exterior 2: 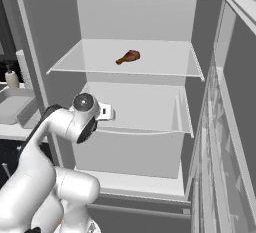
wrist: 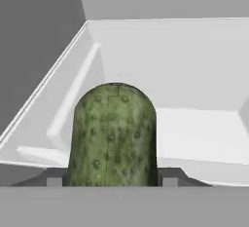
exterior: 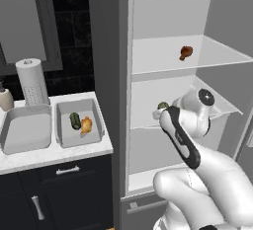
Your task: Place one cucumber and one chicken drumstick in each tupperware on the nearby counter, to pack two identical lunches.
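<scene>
My gripper [wrist: 111, 179] is shut on a green bumpy cucumber [wrist: 113, 133], which stands up between the fingertips over the fridge's middle shelf [wrist: 194, 138]. From the left base the gripper [exterior: 163, 111] reaches into the fridge with the cucumber's tip [exterior: 162, 106] showing above it. A brown chicken drumstick [exterior: 186, 52] [exterior 2: 129, 56] lies on the upper shelf. On the white counter [exterior: 49, 156] stand two grey tupperware. The left tupperware [exterior: 24, 140] is empty; the right tupperware [exterior: 66, 137] holds a cucumber [exterior: 74, 120] and a drumstick [exterior: 87, 125].
A paper towel roll [exterior: 32, 81] and a soap bottle [exterior: 5, 98] stand at the back of the counter. The fridge door [exterior 2: 232, 127] hangs open on the right. The fridge's side wall [exterior: 106, 76] separates the shelves from the counter.
</scene>
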